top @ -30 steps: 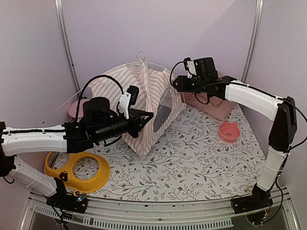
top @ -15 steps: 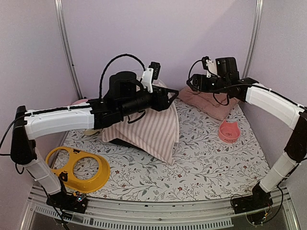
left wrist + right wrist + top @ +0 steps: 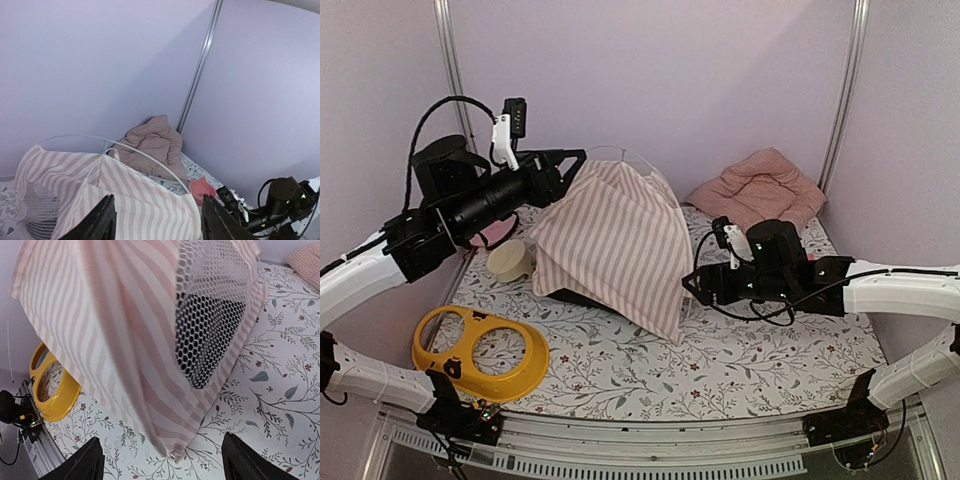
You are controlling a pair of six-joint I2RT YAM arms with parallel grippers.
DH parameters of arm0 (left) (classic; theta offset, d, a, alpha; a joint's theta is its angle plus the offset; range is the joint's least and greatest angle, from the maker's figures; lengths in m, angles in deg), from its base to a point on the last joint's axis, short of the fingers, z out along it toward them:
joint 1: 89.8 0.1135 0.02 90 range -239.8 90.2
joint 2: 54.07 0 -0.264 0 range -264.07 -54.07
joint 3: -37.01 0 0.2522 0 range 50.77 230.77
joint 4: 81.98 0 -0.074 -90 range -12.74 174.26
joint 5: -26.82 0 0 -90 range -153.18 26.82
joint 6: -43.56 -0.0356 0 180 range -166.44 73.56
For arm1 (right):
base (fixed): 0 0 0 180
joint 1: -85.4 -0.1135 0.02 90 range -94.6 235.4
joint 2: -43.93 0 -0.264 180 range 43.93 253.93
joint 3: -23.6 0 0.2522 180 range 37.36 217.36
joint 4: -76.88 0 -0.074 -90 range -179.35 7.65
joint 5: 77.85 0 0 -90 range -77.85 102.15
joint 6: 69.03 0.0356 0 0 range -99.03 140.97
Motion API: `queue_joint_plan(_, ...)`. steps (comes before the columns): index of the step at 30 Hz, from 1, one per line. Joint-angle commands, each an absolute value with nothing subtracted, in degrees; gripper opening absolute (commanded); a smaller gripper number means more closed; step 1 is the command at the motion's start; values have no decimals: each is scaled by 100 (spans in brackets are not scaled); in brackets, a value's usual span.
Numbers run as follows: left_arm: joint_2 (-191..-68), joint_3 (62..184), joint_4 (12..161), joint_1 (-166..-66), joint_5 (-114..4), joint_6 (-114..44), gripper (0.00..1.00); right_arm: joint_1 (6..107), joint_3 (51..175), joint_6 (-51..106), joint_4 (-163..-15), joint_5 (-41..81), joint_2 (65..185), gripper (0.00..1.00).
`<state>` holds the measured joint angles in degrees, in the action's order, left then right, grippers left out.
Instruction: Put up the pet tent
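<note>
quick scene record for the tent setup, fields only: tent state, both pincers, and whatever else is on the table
pet tent: slumped mid-table, wire pole arcing above the fabric
left pincer: open, beside the tent's top
right pincer: open, facing the tent's lower corner
cushion: back right, against the wall
yellow bowl stand: front left

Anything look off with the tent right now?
Yes. The pet tent sags in a draped heap instead of standing. One wire pole arcs bare above the striped fabric, outside it, and the mesh window hangs creased and folded rather than stretched round.
</note>
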<state>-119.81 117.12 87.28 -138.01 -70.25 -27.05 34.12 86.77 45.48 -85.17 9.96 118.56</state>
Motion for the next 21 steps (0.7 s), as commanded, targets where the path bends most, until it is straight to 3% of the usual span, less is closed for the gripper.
queue_joint_plan(1,-11289,11124,7709,-13410,-7769,-3053,60,3426,8547,5331,-8581,-9,12033,81)
queue_joint_plan(5,-10666,10696,7106,-12925,-7506,-3041,63,3982,8855,5245,-8677,219,12382,71)
queue_joint_plan(9,-10336,10352,7007,-12758,-7018,-2941,65,4949,9651,4909,-8360,123,12784,52)
queue_joint_plan(12,-10327,10200,7050,-12751,-6685,-2835,65,5575,10353,4535,-8221,32,13194,44)
queue_joint_plan(15,-10419,10008,7259,-12750,-6399,-2701,65,6004,11188,4168,-7937,-375,13706,43)
queue_joint_plan(21,-10787,9642,7689,-12762,-5569,-2448,60,6398,12051,3810,-7536,-26,13977,58)
